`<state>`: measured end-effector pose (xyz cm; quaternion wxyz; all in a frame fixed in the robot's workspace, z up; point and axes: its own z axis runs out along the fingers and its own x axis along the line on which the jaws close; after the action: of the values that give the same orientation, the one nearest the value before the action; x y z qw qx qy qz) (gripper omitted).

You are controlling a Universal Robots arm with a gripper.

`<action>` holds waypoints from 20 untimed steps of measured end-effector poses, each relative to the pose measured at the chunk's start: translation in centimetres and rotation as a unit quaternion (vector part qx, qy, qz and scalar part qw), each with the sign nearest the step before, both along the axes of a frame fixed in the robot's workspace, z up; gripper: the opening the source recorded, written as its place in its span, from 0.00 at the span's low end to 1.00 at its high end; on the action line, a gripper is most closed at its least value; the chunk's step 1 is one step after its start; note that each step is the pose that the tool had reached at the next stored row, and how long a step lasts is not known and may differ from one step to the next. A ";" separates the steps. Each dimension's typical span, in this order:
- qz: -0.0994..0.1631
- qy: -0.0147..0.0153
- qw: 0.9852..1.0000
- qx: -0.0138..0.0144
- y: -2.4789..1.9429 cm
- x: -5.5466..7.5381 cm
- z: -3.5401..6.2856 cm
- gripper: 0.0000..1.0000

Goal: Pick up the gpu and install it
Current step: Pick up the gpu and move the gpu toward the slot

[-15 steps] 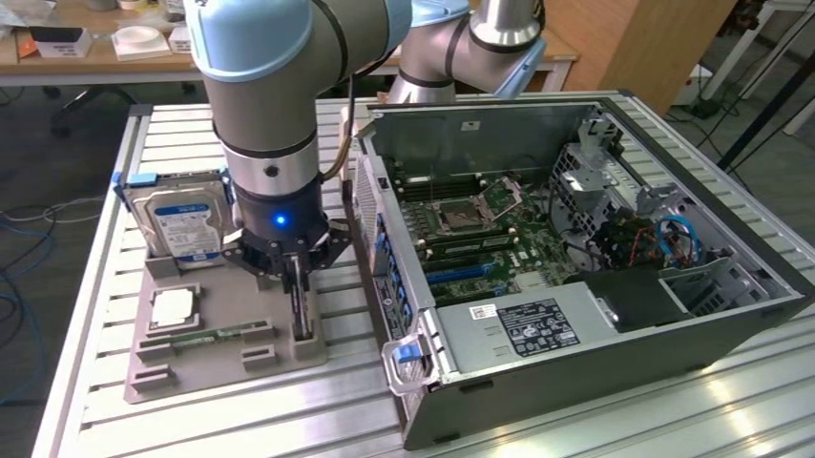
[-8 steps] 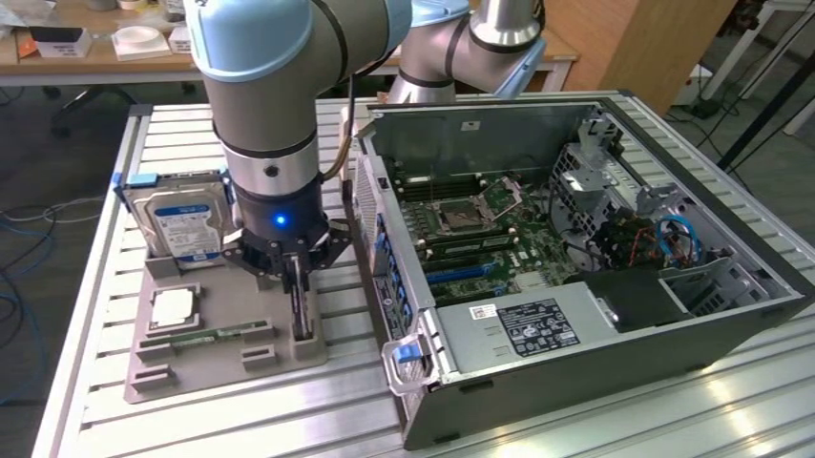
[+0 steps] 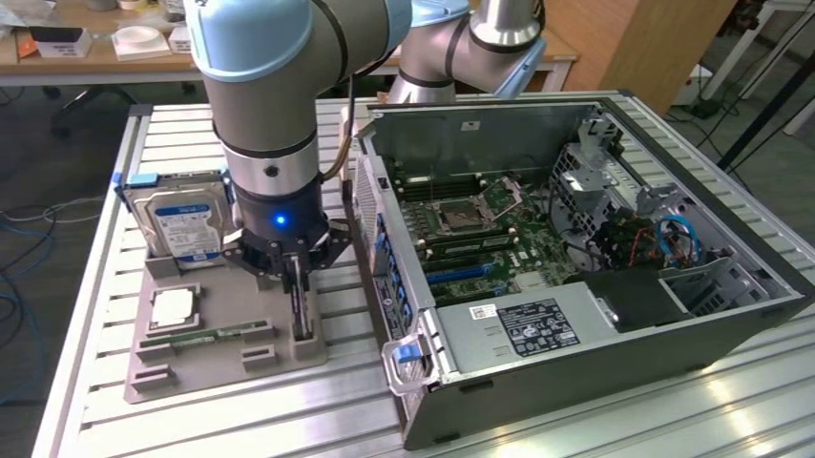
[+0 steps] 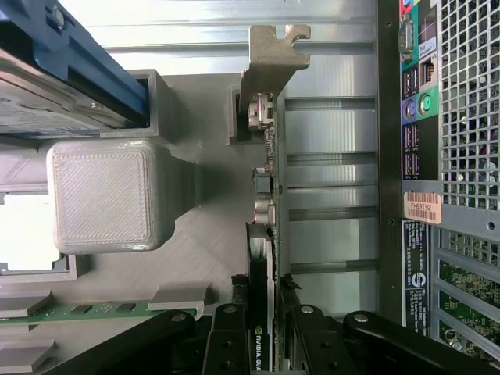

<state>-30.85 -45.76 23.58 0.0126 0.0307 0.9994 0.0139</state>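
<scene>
The gpu (image 3: 301, 307) stands on edge in a slot of the grey holder tray (image 3: 217, 367), on the exterior view's left. My gripper (image 3: 296, 277) reaches straight down over it. In the wrist view the dark card (image 4: 263, 234) runs edge-on between my black fingers (image 4: 228, 344), which press on both its sides, and its silver bracket (image 4: 273, 55) sits at the far end. My gripper (image 4: 263, 348) is shut on the gpu, and the card rests in its slot.
The open computer case (image 3: 612, 315) lies on the exterior view's right, motherboard (image 3: 491, 224) exposed. Its rear panel (image 4: 461, 156) is close beside the card. The tray also holds a hard drive (image 3: 185, 219), a processor (image 3: 172, 307) and a memory stick (image 3: 204, 336).
</scene>
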 end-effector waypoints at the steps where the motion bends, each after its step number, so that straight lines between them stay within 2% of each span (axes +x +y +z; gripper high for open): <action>1: 0.000 0.000 1.000 0.000 0.00 0.0 0.00 0.26; 20: 0.000 0.000 1.000 0.000 0.00 0.0 0.00 0.26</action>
<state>-30.85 -45.76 23.58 0.0126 0.0307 0.9994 0.0140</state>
